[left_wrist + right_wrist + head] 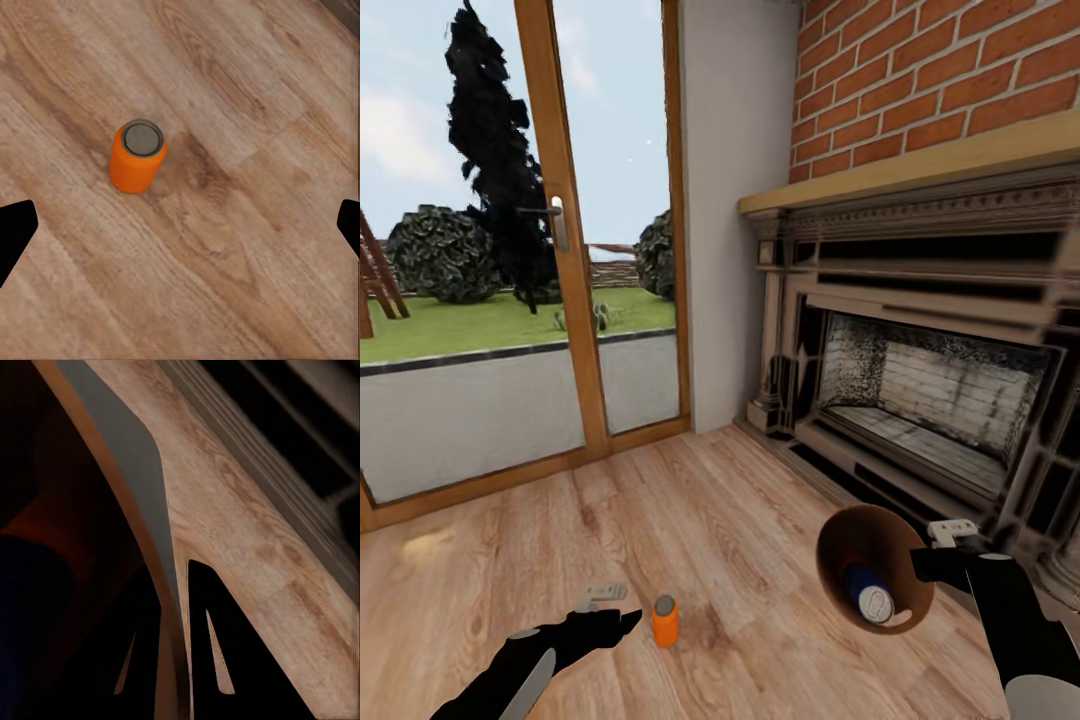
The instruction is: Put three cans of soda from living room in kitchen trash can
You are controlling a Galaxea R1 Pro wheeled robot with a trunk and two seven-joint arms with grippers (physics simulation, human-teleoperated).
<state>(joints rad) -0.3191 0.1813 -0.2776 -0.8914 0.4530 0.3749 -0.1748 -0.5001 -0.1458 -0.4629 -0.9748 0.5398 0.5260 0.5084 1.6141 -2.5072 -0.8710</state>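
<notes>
An orange can of soda (665,620) (136,157) stands upright on the living room's plank floor. My left gripper (615,608) (180,229) hovers just to its left, open, with nothing between the fingers. Lifted off the floor and tipped toward me is the tash can (860,535), grey outside (127,457) and brown inside. A blue can of soda (868,592) lies in it. My right gripper (940,545) (176,660) is shut on the bin's rim, one finger inside and one outside.
The ornate fireplace (930,400) with its wooden mantel and the brick wall (940,80) fill the right side, close behind the bin. Wood-framed glass doors (510,250) close off the left. Plank floor (710,520) stretches between them.
</notes>
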